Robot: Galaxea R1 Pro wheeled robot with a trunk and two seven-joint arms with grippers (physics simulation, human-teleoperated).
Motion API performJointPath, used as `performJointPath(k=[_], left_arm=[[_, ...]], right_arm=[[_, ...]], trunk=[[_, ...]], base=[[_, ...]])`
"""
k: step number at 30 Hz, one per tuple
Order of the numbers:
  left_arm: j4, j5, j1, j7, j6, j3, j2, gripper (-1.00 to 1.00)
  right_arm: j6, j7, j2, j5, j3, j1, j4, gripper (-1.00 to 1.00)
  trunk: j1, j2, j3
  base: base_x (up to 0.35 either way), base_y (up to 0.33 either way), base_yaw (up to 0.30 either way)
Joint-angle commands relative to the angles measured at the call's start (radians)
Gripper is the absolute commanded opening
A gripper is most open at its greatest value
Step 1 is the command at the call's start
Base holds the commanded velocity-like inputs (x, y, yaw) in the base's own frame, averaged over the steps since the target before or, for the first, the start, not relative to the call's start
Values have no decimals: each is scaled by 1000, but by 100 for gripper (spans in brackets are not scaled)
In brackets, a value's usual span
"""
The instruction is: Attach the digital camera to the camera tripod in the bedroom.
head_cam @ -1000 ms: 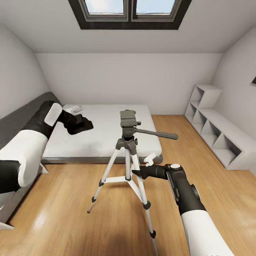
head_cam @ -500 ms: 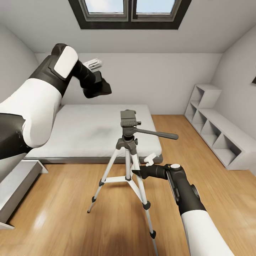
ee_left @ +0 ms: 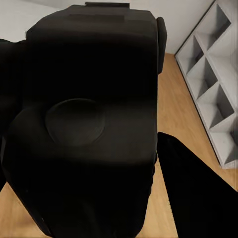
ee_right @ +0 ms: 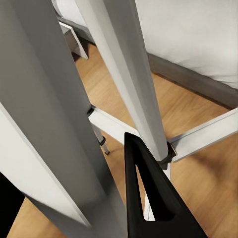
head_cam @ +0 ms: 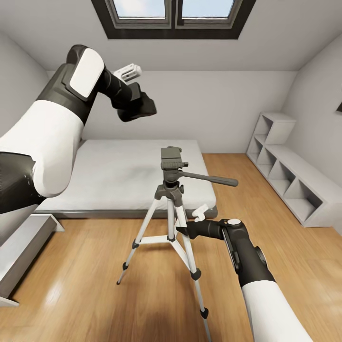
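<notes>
While the low grey bed with its white mattress [head_cam: 137, 175] lies behind, the tall silver-legged camera tripod [head_cam: 172, 209] stands on the wood floor, its dark pan head bare. Raised high, the left pincer [head_cam: 137, 102] pinches the chunky black digital camera [ee_left: 89, 124]; a misaligned descent could knock the head or loosen the grip. Low beside a leg sits the right pincer [head_cam: 183, 231]; I cannot tell whether it grips.

grey bed [head_cam: 118, 190], cube shelves [head_cam: 289, 178], skylight [head_cam: 173, 14]
</notes>
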Motion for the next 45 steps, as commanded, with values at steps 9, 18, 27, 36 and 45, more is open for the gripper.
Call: performJointPath(k=[9,18,27,36,45], left_arm=[[17,33,0,17,-10,-9,-17,-100],[9,32,3,-135,-41,-27,-10,-100],[51,-26,7,-737,-282,-176,46,-100],[184,-62,9,-853,-460,-212,49,-100],[188,-92,22,-917,-629,-273,48,-100]], right_arm=[[-5,8,1,29,-4,-1,22,-100],[-5,8,-2,28,-4,-1,22,-100],[-6,9,-7,27,-4,-1,21,-100],[-6,9,-8,27,-4,-1,18,-100],[-6,10,-8,26,-4,-1,18,-100]], trunk=[[1,-2,-2],[1,-2,-2],[1,-2,-2],[1,-2,-2],[1,-2,-2]], base=[[0,0,0],[0,0,0],[0,0,0],[0,0,0],[0,0,0]])
